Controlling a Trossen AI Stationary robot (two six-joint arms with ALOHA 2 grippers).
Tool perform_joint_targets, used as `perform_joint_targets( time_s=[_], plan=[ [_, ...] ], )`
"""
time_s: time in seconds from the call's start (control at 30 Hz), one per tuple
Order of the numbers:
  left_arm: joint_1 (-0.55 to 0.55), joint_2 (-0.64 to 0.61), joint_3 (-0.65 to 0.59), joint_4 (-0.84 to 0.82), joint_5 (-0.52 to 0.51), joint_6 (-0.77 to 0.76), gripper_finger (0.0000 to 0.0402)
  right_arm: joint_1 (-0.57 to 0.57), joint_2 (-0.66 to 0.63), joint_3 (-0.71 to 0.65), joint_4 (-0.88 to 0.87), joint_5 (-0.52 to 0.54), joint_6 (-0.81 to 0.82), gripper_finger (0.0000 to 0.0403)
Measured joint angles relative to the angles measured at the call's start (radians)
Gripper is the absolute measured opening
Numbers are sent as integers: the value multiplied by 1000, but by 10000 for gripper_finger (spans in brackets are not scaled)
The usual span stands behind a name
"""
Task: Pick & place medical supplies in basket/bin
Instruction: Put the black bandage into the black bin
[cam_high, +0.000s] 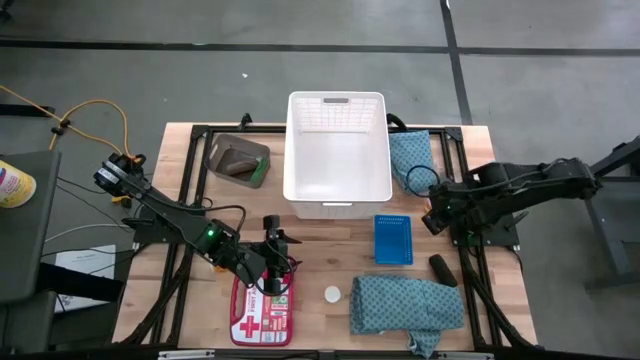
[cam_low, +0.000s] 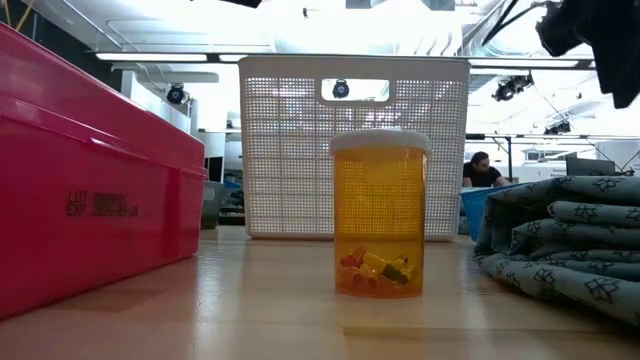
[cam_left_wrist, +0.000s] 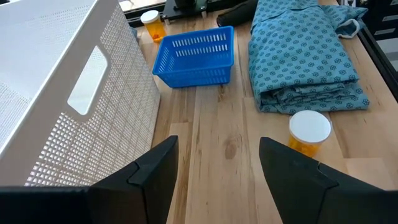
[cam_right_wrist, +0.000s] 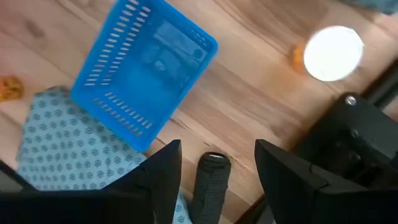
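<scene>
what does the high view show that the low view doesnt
Only the high view shows the whole of the small grey bin, the blue tray's full outline, the black roll, a second teal cloth beside the basket, and both open grippers, left and right.

Only the low view shows the bottle's orange body, the pieces inside it, and a person beyond the table.

Both show the white basket, red first-aid box, white-capped bottle and near teal cloth.

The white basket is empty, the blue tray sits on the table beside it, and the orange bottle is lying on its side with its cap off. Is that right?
Not quite. The orange bottle stands upright with its white cap on, as the low view shows. The rest holds: the white basket is empty and the blue tray sits on the table beside it.
</scene>
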Motion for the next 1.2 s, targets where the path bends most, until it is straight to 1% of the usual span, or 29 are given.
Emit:
perform_joint_targets(
  time_s=[0.13, 0.27, 0.4, 0.53, 0.63, 0.7, 0.8, 0.93, 1.07, 1.2],
  plan=[
    [0, 0, 0, 0, 0, 0, 215, 8, 32, 0, 1, -3, 12, 192],
    [0, 0, 0, 0, 0, 0, 215, 71, 55, 0, 10, -1, 56, 192],
    [0, 0, 0, 1, 0, 0, 215, 141, 82, -5, 34, 36, 58, 192],
    [0, 0, 0, 1, 0, 0, 215, 184, 88, -45, 44, 28, 147, 193],
    [0, 0, 0, 0, 0, 0, 215, 214, 88, -85, 81, 25, 211, 206],
    [0, 0, 0, 0, 0, 0, 215, 236, 87, -111, 114, 18, 239, 222],
    [0, 0, 0, 0, 0, 0, 215, 272, 88, -149, 171, -22, 293, 250],
    [0, 0, 0, 0, 0, 0, 215, 323, 88, -175, 194, -34, 402, 278],
    [0, 0, 0, 0, 0, 0, 215, 376, 89, -185, 199, -34, 516, 285],
    [0, 0, 0, 1, 0, 0, 215, 429, 111, -185, 214, -34, 585, 280]
  ],
)
